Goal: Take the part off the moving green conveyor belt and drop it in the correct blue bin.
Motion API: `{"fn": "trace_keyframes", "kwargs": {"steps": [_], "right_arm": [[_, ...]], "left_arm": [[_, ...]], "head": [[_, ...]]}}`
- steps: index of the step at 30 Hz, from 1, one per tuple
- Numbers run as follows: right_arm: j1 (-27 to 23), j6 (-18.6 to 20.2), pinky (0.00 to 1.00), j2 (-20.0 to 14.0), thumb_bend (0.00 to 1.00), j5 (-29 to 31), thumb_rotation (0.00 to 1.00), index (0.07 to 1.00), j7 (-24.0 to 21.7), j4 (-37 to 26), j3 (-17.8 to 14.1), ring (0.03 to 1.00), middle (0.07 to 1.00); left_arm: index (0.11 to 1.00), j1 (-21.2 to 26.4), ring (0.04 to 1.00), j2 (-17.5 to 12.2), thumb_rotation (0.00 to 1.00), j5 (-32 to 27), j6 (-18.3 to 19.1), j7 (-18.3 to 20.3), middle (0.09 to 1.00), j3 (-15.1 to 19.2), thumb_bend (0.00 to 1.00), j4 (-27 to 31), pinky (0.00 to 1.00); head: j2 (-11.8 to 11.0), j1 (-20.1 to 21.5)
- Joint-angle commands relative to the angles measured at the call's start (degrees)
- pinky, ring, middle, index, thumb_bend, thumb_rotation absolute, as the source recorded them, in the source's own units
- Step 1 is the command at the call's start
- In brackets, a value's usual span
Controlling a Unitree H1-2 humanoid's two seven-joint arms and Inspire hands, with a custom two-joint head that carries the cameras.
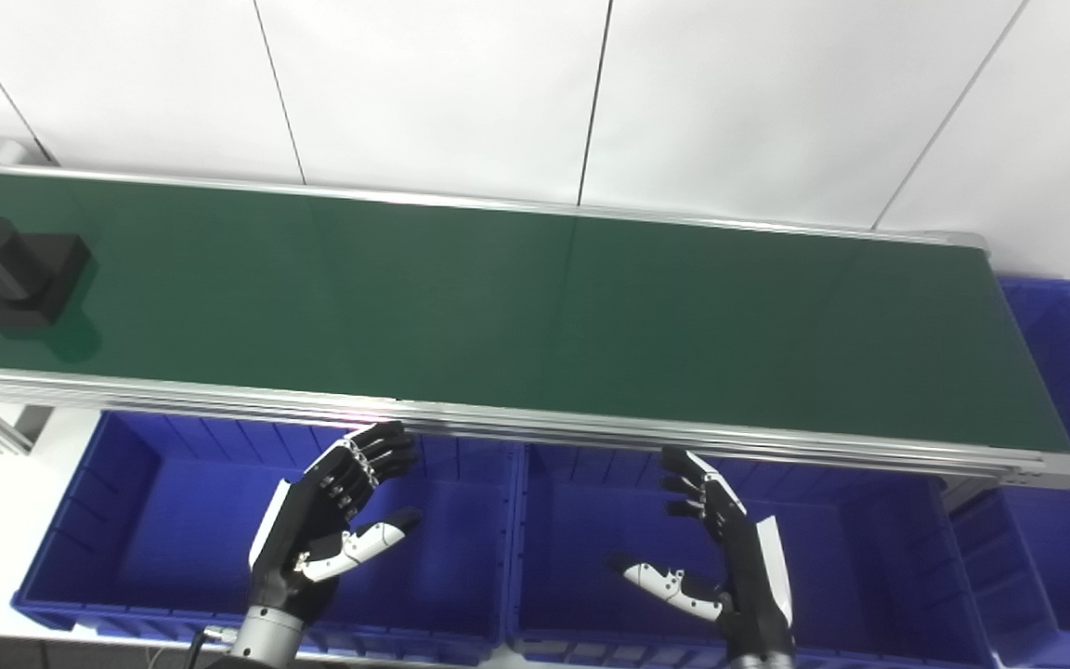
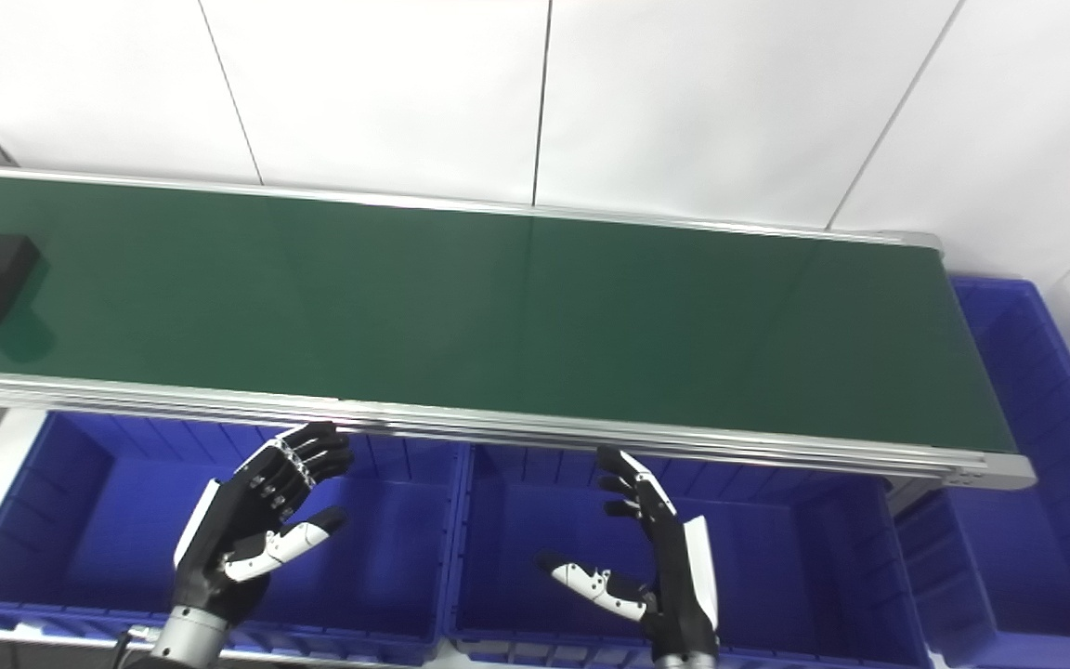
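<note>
Your black part sits at the far left end of the green conveyor belt, well apart from both hands. Your left hand and right hand hover with fingers spread, holding nothing, each over a blue bin below the belt's near rail.

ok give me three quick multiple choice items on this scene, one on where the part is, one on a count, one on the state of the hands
1. Where is the black part?
A. at the left end of the green belt
B. in a blue bin
C. in a robot hand

2. How many blue bins show?
A. one
B. three
C. five

3. What state are the hands in?
A. both open, holding nothing
B. left holds the part
C. both fists

Key: 1 A, it sits on the belt's far left. 2 B, left bin, middle bin, right bin. 3 A, left robot hand and right robot hand have fingers apart over the bins.
</note>
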State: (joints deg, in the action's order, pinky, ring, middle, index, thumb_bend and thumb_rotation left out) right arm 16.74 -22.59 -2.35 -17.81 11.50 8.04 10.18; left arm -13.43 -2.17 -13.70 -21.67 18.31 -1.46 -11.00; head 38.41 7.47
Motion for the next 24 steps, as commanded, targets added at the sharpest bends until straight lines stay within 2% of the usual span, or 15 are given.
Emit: {"fn": "trace_keyframes", "kwargs": {"steps": [1, 5, 18, 24], "right_arm": [[-0.32, -1.53, 0.68, 0.08, 0.64, -0.01, 0.01, 0.821, -0.61, -1.36, -0.08, 0.78, 0.821], [-0.63, -2.57, 0.67, 0.26, 0.66, 0.55, 0.0, 0.811, -0.36, -0.98, -0.25, 0.772, 0.813], [-0.98, -2.42, 0.68, -0.02, 0.66, 2.01, 0.01, 0.812, -0.94, -0.59, -0.54, 0.775, 0.815], [-0.69, -3.11, 0.68, -0.69, 0.66, 2.53, 0.02, 0.813, -1.49, -0.2, -1.08, 0.774, 0.813]], "left_arm": [[0.748, 0.45, 0.729, -0.36, 0.0, 0.21, -1.79, -0.08, 0.752, -0.05, 0.62, 1.36, 0.79], [0.755, 0.71, 0.731, -0.34, 0.0, -0.59, -1.5, 0.31, 0.756, -0.13, 0.6, 1.4, 0.79], [0.756, 0.88, 0.723, -0.2, 0.0, -0.97, -1.19, 0.54, 0.753, -0.51, 0.6, 1.33, 0.78], [0.757, 0.66, 0.725, 0.39, 0.0, -0.8, -2.51, 0.7, 0.749, -0.87, 0.61, 0.34, 0.78]], "head": [[0.01, -0.13], [0.11, -0.24], [-0.32, -0.96], [-1.33, -4.48]]}}
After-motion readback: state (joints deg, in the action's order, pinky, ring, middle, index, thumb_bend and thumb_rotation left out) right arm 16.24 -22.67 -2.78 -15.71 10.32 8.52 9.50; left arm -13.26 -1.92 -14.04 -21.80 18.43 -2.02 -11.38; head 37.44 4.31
